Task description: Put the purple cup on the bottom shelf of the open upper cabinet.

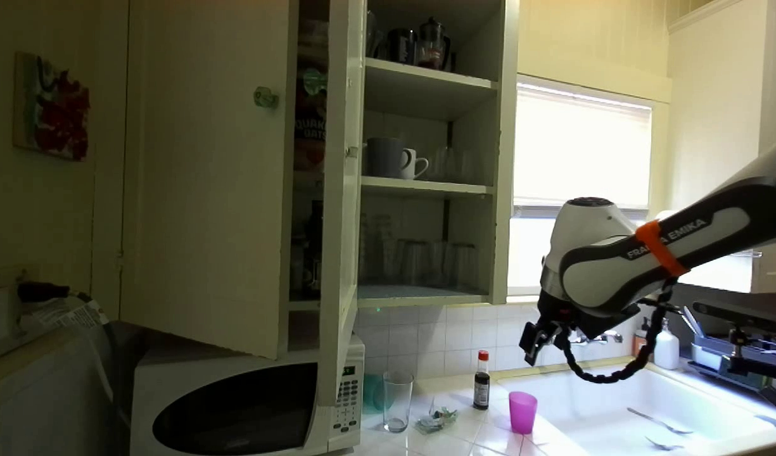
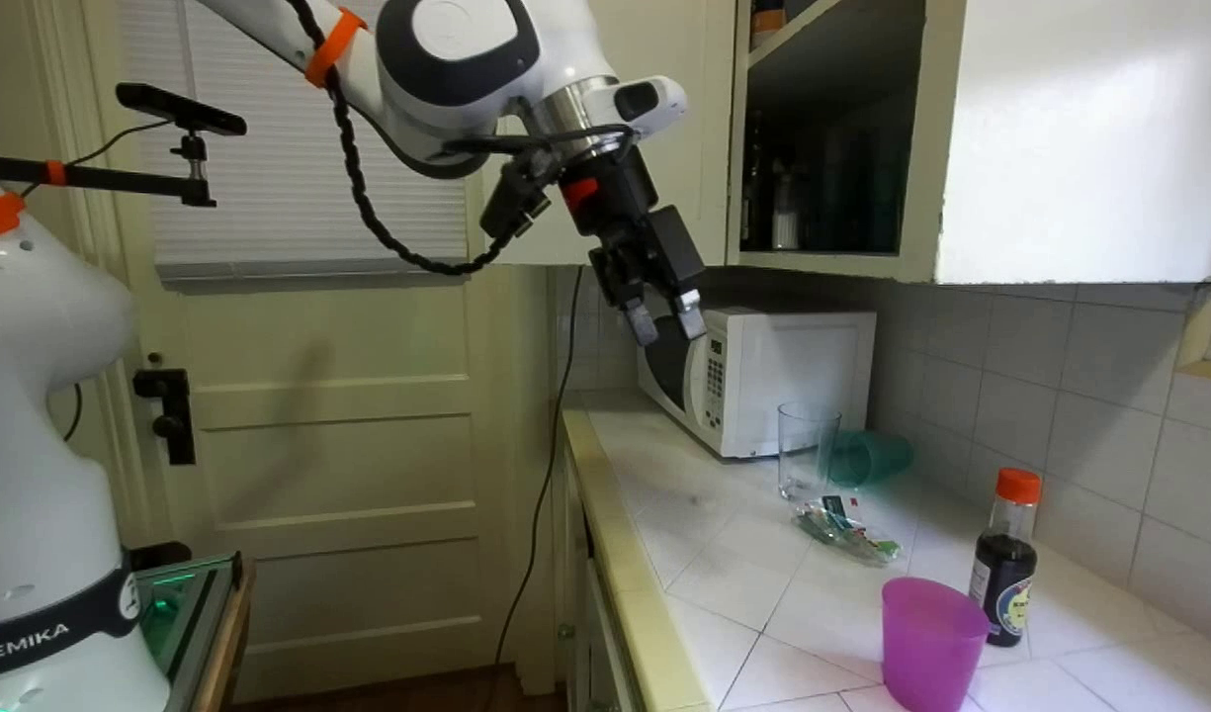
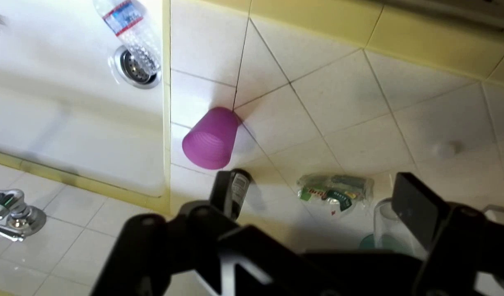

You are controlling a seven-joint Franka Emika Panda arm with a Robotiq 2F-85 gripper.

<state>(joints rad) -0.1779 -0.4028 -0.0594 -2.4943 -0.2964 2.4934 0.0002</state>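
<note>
The purple cup (image 1: 522, 413) stands upright on the white tiled counter beside the sink. It also shows in an exterior view (image 2: 931, 648) and in the wrist view (image 3: 212, 139). My gripper (image 2: 666, 321) is open and empty, well above the counter and apart from the cup. In the wrist view its fingers (image 3: 313, 193) are wide apart, with the cup beyond the left fingertip. The upper cabinet (image 1: 507, 145) stands open, and its side shows in an exterior view (image 2: 1080, 148). Its bottom shelf (image 1: 419, 297) holds clear glasses towards the back, with a bare strip at the front.
A dark bottle with red cap (image 2: 1006, 574) stands close to the cup. A clear glass (image 1: 397, 402), a teal cup (image 2: 867, 457) and a plastic packet (image 3: 338, 191) are near the microwave (image 1: 235, 405). The cabinet door (image 1: 342, 190) juts outward. The sink (image 3: 70, 123) holds a plastic bottle (image 3: 130, 33).
</note>
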